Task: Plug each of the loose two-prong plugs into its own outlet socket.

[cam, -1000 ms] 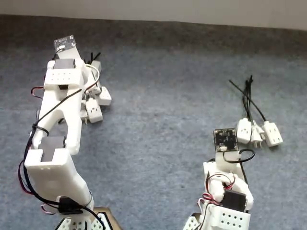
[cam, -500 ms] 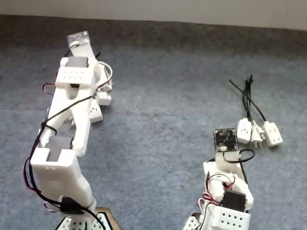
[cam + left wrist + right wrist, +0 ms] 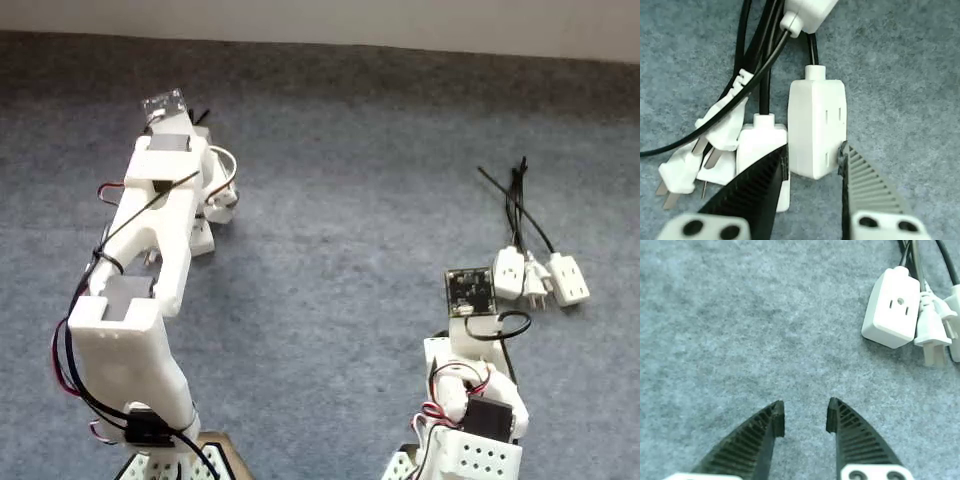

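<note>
My left gripper (image 3: pixel 813 160) is open, its black and grey fingers on either side of the near end of a white outlet socket (image 3: pixel 817 127) lying on the carpet. Beside that socket lie a second white socket block (image 3: pixel 761 147) and two loose two-prong plugs (image 3: pixel 722 131), all on black cords (image 3: pixel 747 45). In the high view the left arm (image 3: pixel 165 190) covers most of this cluster. My right gripper (image 3: pixel 805 417) is open above bare carpet, short of a white socket (image 3: pixel 890 307) and a white plug (image 3: pixel 930 330). That right-hand cluster (image 3: pixel 538 278) lies apart from the arm.
Grey carpet (image 3: pixel 350 200) covers the whole work area, with a wide bare stretch between the two cable clusters. Black cords (image 3: pixel 520 200) trail away from the right cluster toward the far edge. A pale wall strip (image 3: pixel 400 20) borders the far side.
The left arm has come down and swung slightly right over its cluster of sockets and plugs. The right arm and the right cluster have not moved.
</note>
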